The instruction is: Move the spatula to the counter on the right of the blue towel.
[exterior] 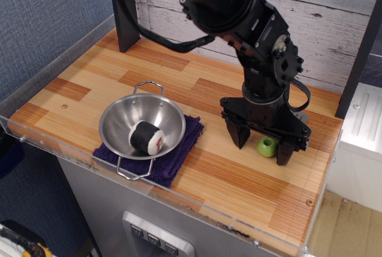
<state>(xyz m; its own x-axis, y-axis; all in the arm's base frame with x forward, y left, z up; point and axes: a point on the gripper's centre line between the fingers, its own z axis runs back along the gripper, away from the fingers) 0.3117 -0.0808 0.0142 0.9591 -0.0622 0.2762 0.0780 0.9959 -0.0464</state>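
The spatula (267, 146) lies on the wooden counter (89, 78), right of the blue towel (179, 152). Only its lime-green handle with the hole shows clearly; a bit of grey behind the arm may be its blade. My gripper (261, 144) stands over the handle with its jaws spread wide, one black finger (237, 135) to the left and one to the right of it. The fingers do not touch the handle. The blue towel lies under a steel bowl (122, 120) near the front edge.
The steel bowl holds a black and white roll (146, 138). A dark post (124, 15) stands at the back left. A clear acrylic rim (197, 209) runs along the counter's front. A white ribbed surface (367, 120) adjoins on the right.
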